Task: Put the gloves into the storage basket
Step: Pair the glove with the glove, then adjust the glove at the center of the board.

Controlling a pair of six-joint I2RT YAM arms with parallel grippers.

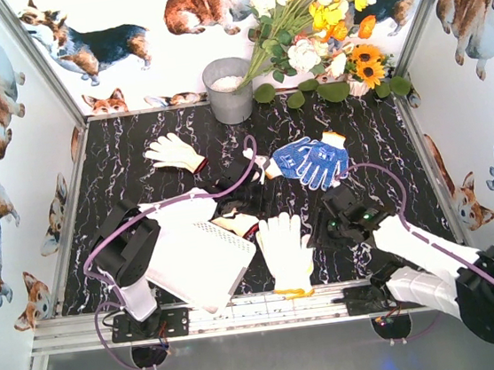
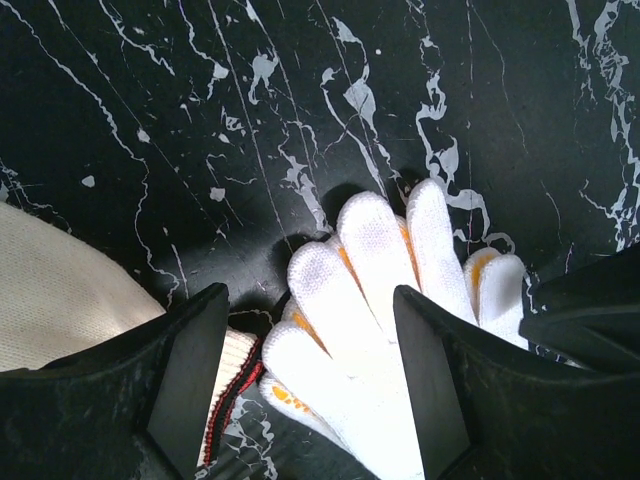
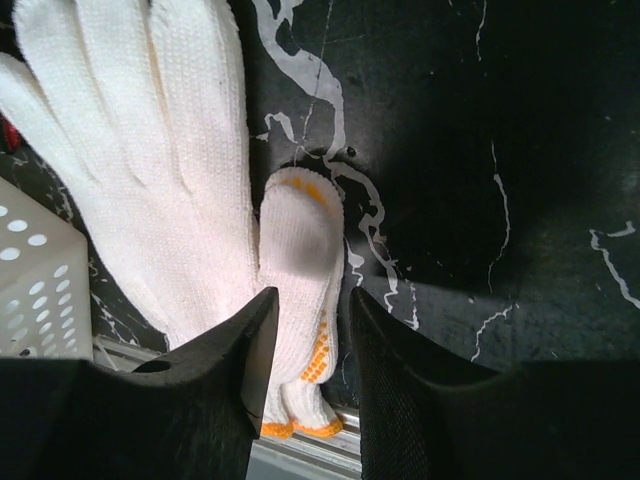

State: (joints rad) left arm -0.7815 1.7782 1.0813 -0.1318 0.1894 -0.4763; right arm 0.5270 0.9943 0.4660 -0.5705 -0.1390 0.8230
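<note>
Surface: black marble-look table (image 1: 137, 162) inside corgi-print walls.
Right gripper (image 3: 312, 296): jaws nearly together, with the thumb (image 3: 300, 235) of a white glove (image 3: 150, 150) filling the narrow gap. I cannot tell whether the thumb is pinched or only lies under the jaws.
Left gripper (image 2: 310, 295): part open and holding nothing, its jaws straddling the fingertips of an orange-dotted glove (image 2: 375, 250). A cream glove (image 2: 70, 290) with a red-edged cuff lies just outside its left jaw.
Storage basket (image 3: 30, 270): to the left of the right gripper, just past the white glove. In the top view the left arm partly hides it.
Other gloves: a blue pair (image 1: 316, 161) lies ahead of the right gripper, and one red-cuffed glove (image 1: 172, 151) lies well ahead of the left.
Step in hand (my judgement): taking the white glove by its thumb side for a short carry left.
Doing it well: bite deep into the knit, catching palm fabric as well as the thumb, then lift straight up until the cuff hangs free of the table. Only then swing left and open over the basket's middle.
Risk: a thumb-only pinch may slip, or the dangling fingers may snag the basket rim.
Left arm: best kept clear of the basket during the drop.
</note>
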